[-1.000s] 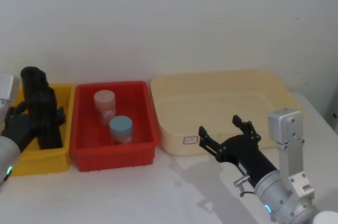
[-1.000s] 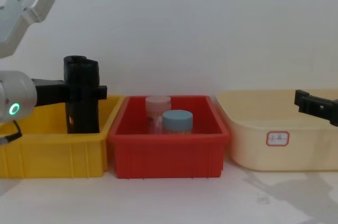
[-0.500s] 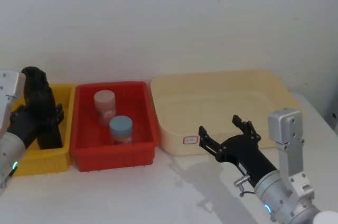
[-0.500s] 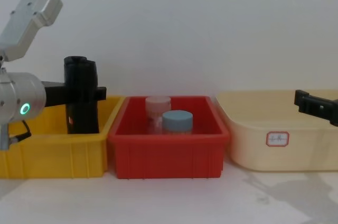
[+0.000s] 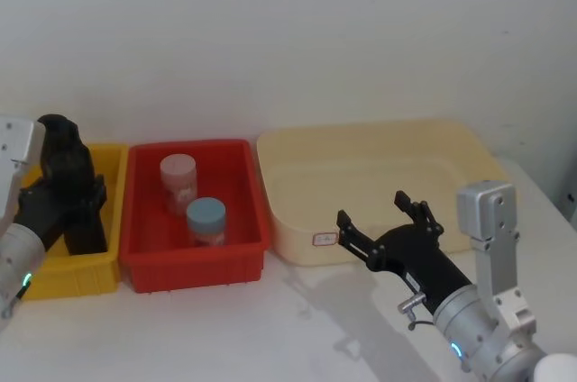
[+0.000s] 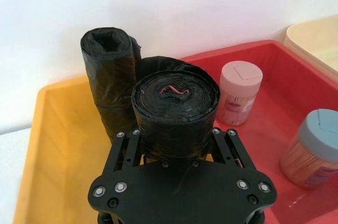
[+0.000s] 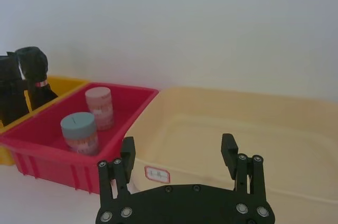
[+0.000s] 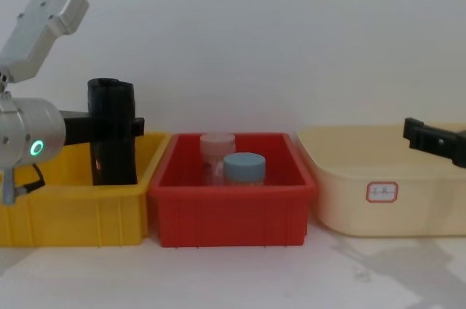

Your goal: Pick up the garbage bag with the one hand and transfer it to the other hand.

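Black glossy plastic, that's the bag [image 6: 174, 113]: a fat roll standing on end in the yellow bin [image 8: 73, 214], over toward the side next to the red bin [image 8: 229, 210]. From the left wrist view you look straight down on its top end, and there's a little pinkish squiggle at the core. The left pincer [image 6: 176, 145] has got it, with one finger pressed in on each side of the roll, gripping a bit above the bin rim. The roll's lower end is hidden behind the yellow wall in the chest view, so I can't tell whether it's sitting on the bin floor. The wrist behind that pincer shows a green light [image 8: 35, 149]. Right behind the bag, on the wall side, there's a second roll [image 6: 111, 76], also upright, with a hollow top and a small red-and-white mark on its side. It's very close to the bag, but I can't say if they touch. In the red bin next door stand two jars: a pink-lidded jar [image 6: 240, 97] further back and a blue-lidded jar [image 6: 317, 145] in front of it, close together. Past that is the big cream bin [image 8: 349, 200] with a small label [image 8: 382, 191] on its front wall. The right pincer [image 7: 178, 147] hangs in front of that cream bin, about level with its rim and pointing at it, fingers spread wide and holding nothing. All three bins sit side by side on the white surface [image 8: 233, 280].
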Controlling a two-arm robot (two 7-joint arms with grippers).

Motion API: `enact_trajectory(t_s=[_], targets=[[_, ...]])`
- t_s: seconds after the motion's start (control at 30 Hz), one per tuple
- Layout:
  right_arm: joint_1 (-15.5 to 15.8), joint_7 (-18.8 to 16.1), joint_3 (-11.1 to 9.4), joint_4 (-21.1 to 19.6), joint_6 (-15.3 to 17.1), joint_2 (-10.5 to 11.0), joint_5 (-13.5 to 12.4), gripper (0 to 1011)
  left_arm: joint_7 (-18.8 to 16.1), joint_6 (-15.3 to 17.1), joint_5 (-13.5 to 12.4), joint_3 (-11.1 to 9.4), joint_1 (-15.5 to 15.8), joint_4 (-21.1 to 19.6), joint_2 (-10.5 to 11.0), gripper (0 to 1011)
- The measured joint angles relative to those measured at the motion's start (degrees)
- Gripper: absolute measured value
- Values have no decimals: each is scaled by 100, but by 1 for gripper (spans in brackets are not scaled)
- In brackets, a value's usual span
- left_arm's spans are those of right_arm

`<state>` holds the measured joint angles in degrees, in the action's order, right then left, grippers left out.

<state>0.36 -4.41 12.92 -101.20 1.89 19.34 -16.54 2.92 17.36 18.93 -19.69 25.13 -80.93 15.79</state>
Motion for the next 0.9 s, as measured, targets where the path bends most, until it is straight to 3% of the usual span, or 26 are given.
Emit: enact_trajectory(t_s=[0.33, 0.9], targets=[[-349, -440, 34, 28, -13, 63, -135, 1000, 107, 205, 94, 135, -61, -465, 89, 521], [-1403, -1645, 334, 406, 153, 196, -575, 1000, 606, 266, 301, 326, 100, -1264, 250, 521]])
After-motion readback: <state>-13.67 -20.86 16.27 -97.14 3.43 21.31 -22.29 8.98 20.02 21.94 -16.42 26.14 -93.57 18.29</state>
